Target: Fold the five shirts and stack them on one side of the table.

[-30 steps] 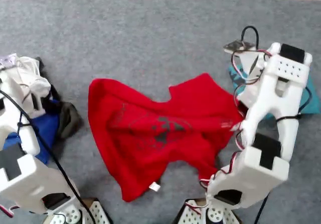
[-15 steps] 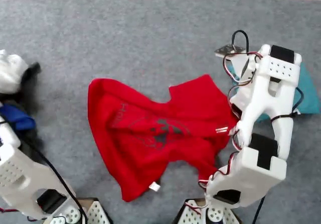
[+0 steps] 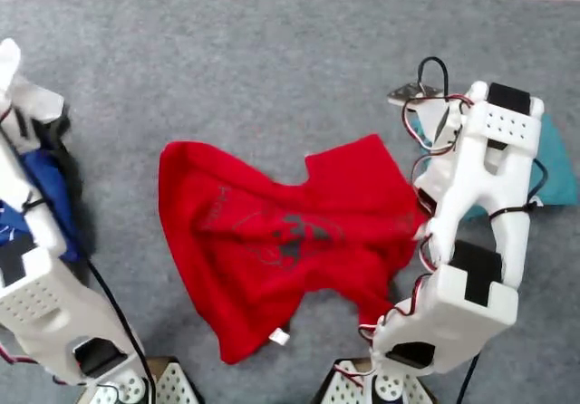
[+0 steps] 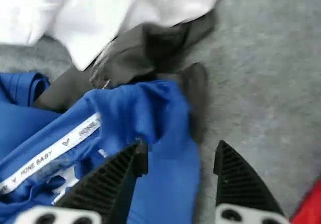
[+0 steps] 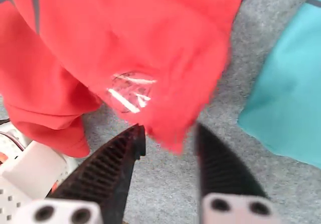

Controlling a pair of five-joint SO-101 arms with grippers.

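Red shirt [image 3: 290,241], crumpled and unfolded, in the middle of the counter [image 3: 272,69].
Its right edge sits between the spread jaws of the right pincer [image 5: 168,133], which is released, not clamped on the cloth; a teal shirt [image 3: 560,164] lies just beyond that arm. Over at the counter's left edge the left pincer [image 4: 178,156] hangs released above a blue shirt [image 4: 155,128], heaped together with a dark garment [image 4: 145,53] and a white shirt [image 4: 100,8].
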